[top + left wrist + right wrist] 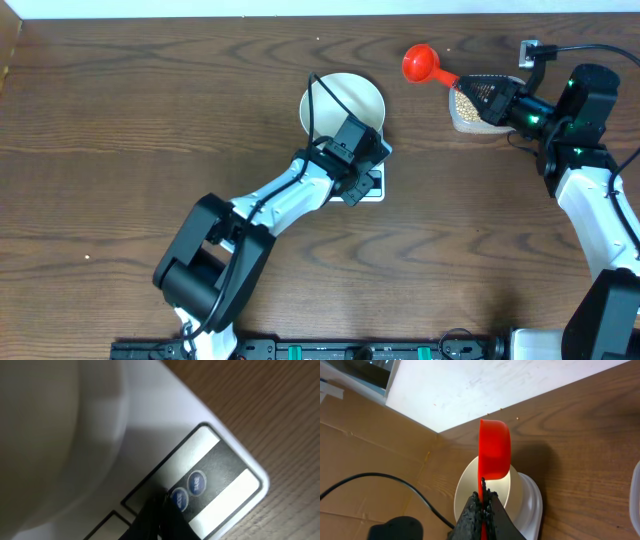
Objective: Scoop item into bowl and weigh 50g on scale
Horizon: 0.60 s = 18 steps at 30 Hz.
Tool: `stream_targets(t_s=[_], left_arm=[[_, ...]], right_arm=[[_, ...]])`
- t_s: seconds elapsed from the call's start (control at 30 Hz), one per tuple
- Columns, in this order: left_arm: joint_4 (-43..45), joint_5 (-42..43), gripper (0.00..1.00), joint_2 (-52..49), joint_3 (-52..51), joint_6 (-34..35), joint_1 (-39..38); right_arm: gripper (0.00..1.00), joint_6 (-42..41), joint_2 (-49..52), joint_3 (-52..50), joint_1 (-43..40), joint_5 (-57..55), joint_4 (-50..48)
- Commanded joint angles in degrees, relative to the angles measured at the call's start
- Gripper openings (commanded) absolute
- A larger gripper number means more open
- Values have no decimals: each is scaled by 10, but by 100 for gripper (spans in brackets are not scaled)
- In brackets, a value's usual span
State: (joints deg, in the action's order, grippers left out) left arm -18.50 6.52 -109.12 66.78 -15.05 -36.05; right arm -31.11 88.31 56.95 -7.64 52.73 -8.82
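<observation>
The brown wooden table [120,130] fills the overhead view. The left arm [270,205] runs from the lower left up to the middle of the frame. The right arm [600,215] rises along the right edge.

The white bowl [343,103] sits just above centre, standing on the far part of the white scale [374,192]. The near end of the scale shows below the bowl, under the left gripper [365,170]. The clear tub [482,122] lies in the upper right, well apart from the bowl. The pale beans [465,103] lie in it, partly under the right gripper [478,92].

The right gripper is clamped on the handle of the red scoop [421,63]. The scoop's cup sticks out to the upper left of the tub, between tub and bowl.

In the left wrist view the left gripper's fingers [159,517] are pressed together with nothing between them. Their tip meets the edge of a round blue button [178,500] on the scale's dark panel.
</observation>
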Motion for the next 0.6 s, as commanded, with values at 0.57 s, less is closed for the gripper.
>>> stream_targets(t_s=[0.57], left_arm=[[-2, -32, 7, 50, -3, 1, 3]], right_arm=[[1, 12, -7, 7, -2, -1, -1]])
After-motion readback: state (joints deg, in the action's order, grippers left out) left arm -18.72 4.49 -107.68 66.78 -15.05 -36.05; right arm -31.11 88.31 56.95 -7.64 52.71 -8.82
